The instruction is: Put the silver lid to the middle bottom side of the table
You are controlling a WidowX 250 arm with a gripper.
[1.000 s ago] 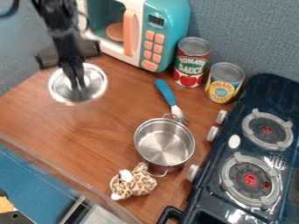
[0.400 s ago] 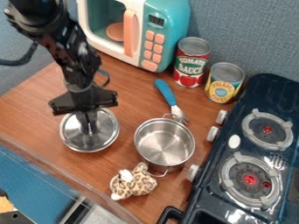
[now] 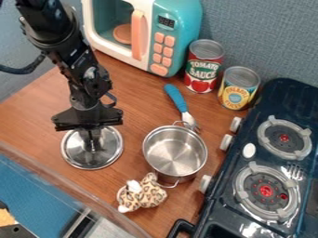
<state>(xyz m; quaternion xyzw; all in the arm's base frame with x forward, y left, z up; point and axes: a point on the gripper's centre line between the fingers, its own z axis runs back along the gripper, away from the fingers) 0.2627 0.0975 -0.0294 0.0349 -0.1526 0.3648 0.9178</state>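
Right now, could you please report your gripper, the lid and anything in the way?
Gripper closed at silver lid's handle. Lid on or just above wood, can't tell. Pot and spotted plush nearby, neither touching lid.

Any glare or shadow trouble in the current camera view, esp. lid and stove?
Camera view: bright reflections on the silver lid, darker patch below the gripper; pale highlights inside the metal pot; white glare spots on the dark toy stove, near the bottom edge; toy microwave interior shaded.
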